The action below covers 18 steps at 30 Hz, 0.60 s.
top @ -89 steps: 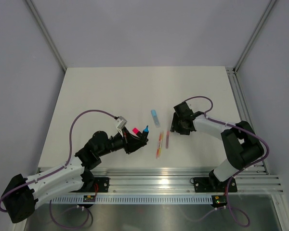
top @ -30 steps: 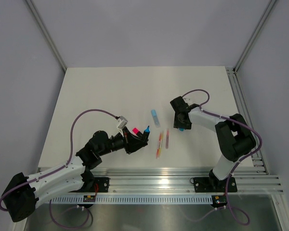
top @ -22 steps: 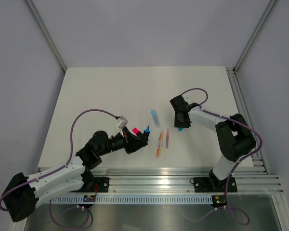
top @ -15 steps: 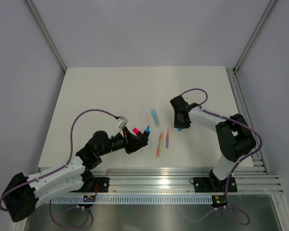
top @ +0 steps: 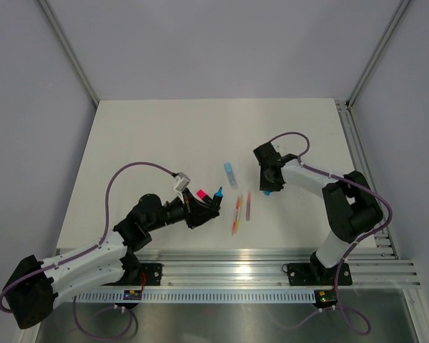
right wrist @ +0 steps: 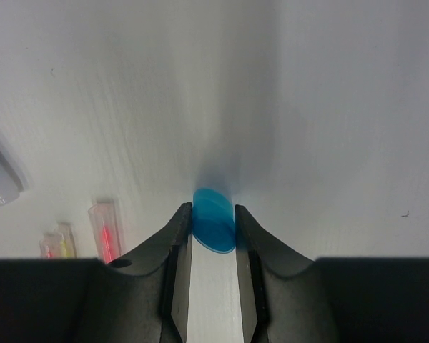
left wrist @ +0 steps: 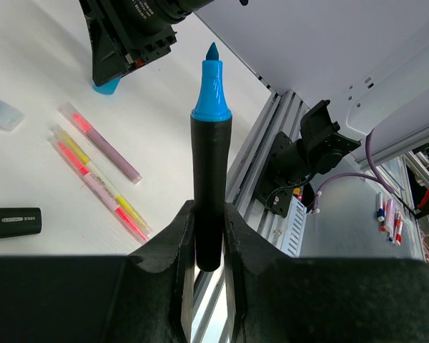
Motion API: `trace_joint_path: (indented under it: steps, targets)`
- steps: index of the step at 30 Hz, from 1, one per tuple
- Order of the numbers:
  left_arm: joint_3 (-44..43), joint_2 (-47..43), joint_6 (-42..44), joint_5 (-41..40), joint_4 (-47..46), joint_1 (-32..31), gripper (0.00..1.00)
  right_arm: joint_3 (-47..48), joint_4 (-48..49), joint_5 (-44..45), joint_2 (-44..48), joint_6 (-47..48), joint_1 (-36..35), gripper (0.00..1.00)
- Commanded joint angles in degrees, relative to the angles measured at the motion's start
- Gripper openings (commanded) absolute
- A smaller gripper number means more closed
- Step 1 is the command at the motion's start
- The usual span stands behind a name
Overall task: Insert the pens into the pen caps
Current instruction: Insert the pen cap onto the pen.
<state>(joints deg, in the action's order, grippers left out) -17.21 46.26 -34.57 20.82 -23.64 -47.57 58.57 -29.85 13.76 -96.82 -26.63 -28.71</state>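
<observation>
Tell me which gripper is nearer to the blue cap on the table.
Right. The right gripper straddles the blue cap, its fingers touching both sides. The left gripper holds a blue-tipped marker well off to the left, beyond the thin pens.

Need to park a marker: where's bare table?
Bare: the table beyond the pale-blue pen, and left of the purple cable. Crowded: the middle, between left end effector and right end effector, around the thin pens.
</observation>
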Motion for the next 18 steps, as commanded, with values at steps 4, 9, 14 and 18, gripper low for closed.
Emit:
trace_joint_path:
  steps: [4, 9, 14, 18]
  targets:
    - [-0.1, 0.41, 0.46, 0.54, -3.87, -0.07, 0.0, -1.43, 0.49, -2.67, 7.76, 0.79, 0.32, 0.13]
    - [-0.28, 0.67, 1.17, 0.19, -3.26, -0.07, 0.0, -2.05, -0.73, -10.66, 14.62, 2.28, 0.32, 0.13]
    - [-0.98, 0.85, 0.91, 2.2, -2.47, -0.07, 0.0, -3.98, -0.22, -19.63, 20.87, 2.2, 0.32, 0.13]
    - [0.68, -0.46, -1.73, 4.14, -2.38, -0.07, 0.0, -5.39, 2.07, -28.86, 27.11, 2.11, 0.32, 0.13]
